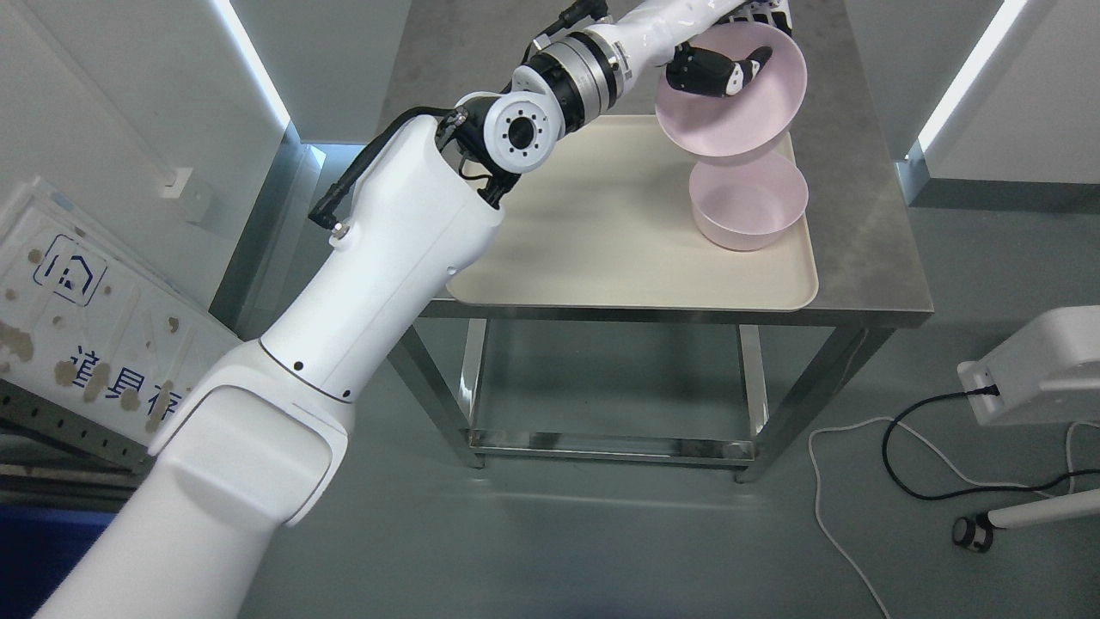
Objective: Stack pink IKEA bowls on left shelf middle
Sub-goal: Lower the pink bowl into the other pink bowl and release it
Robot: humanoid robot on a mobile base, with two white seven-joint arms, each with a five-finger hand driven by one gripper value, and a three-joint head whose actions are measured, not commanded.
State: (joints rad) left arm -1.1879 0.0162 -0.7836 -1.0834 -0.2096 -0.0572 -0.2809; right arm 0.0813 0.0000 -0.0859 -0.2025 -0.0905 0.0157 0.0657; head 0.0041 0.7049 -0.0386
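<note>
Head view: the left arm enters from the lower left and reaches up across a grey metal table [868, 249] towards the top of the frame. The left hand [718, 69] grips a round pink plastic bowl [739, 116] by its rim, with the dark thumb inside the bowl and the other fingers [760, 9] behind the rim at the top edge of the frame. This held bowl is lifted and tilted, its opening facing the camera. Directly below it, a second round pink plastic bowl [749, 211] sits upright on a cream rectangular plastic tray [601, 241], near the tray's right edge. Whether the two bowls touch cannot be told. The tray lies flat on the table top. The right arm is not visible.
</note>
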